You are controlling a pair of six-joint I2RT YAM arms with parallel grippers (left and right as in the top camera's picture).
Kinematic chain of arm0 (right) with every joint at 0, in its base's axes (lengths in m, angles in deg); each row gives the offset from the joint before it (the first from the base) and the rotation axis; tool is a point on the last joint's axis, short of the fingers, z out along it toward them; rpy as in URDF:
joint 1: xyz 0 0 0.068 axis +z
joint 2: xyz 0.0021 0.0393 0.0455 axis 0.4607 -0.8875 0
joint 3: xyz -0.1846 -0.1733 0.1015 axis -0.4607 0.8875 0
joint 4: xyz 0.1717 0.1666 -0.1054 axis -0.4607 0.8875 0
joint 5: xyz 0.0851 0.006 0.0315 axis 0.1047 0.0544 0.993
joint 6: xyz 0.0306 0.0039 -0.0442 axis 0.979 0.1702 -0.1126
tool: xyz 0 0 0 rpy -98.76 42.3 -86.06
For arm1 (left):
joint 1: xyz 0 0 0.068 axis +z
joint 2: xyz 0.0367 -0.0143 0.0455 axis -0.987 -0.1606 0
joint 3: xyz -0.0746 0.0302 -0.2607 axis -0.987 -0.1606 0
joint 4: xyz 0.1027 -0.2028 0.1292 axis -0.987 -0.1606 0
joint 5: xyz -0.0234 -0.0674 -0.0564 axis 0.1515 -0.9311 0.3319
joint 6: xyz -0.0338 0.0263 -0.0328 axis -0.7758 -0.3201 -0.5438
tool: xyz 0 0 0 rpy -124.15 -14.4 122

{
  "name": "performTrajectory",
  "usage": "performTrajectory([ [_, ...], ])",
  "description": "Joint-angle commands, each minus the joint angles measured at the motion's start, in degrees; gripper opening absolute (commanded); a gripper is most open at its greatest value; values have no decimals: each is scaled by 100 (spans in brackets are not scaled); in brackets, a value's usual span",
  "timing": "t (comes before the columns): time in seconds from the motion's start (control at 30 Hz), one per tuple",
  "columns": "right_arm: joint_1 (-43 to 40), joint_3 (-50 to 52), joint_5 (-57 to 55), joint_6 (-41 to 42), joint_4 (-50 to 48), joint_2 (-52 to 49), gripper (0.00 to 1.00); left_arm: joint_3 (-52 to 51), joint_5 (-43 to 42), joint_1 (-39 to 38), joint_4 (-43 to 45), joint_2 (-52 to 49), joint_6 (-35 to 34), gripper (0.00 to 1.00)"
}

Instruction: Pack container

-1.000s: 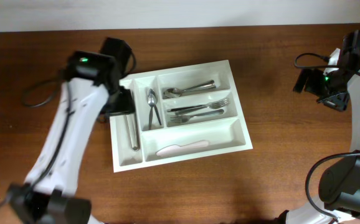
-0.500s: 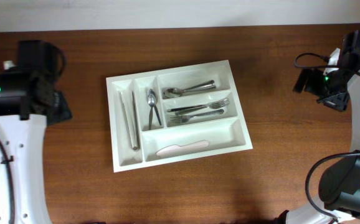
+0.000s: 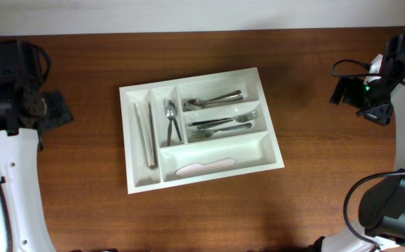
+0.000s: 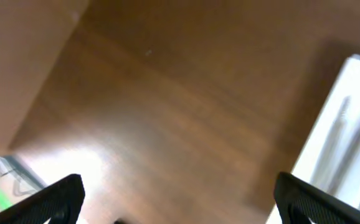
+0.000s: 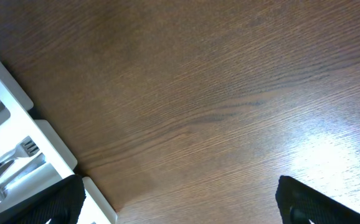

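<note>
Hanging spread and empty, the left hand [image 4: 180, 208] shows its two fingers wide apart at the edges of its wrist view, with only bare wood between them. The right hand [image 5: 180, 208] is parted the same way and grips nothing. Both sit well apart from the container [image 3: 255, 150], the left hand out toward the left edge of the tabletop [image 3: 314, 196] and the right hand out near the far right edge. The white container lies mid-tabletop, turned slightly askew. A long metal utensil [image 3: 147, 136] lies in its outer narrow compartment and a spoon [image 3: 170, 110] in the next. Spoons [image 3: 213, 100] and forks [image 3: 223, 124] fill two of the crosswise compartments, and a white utensil [image 3: 204, 166] lies in the nearest one. No loose cutlery shows on the wood, so the packing looks finished or nearly so, and the step in hand seems to be clearing the arms away. To do that well, keep each hand high and outside the container's rim, swing outward rather than across it, and avoid nudging the light plastic or jolting the settled cutlery.
</note>
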Motion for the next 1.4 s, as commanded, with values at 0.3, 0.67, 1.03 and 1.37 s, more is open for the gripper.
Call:
performTrajectory([
  [0.3,4,28,-20,26,-4,31,99,44,-420,24,129,116,7,99],
  [0.67,1097,28,-238,-74,-173,1244,99,44,-420,24,129,116,9,99],
  [1.03,1467,190,-1344,-151,-2686,3324,99,44,-420,24,129,116,9,99],
  [1.37,1309,3143,-1303,118,-3589,5860,99,44,-420,24,129,116,9,99],
])
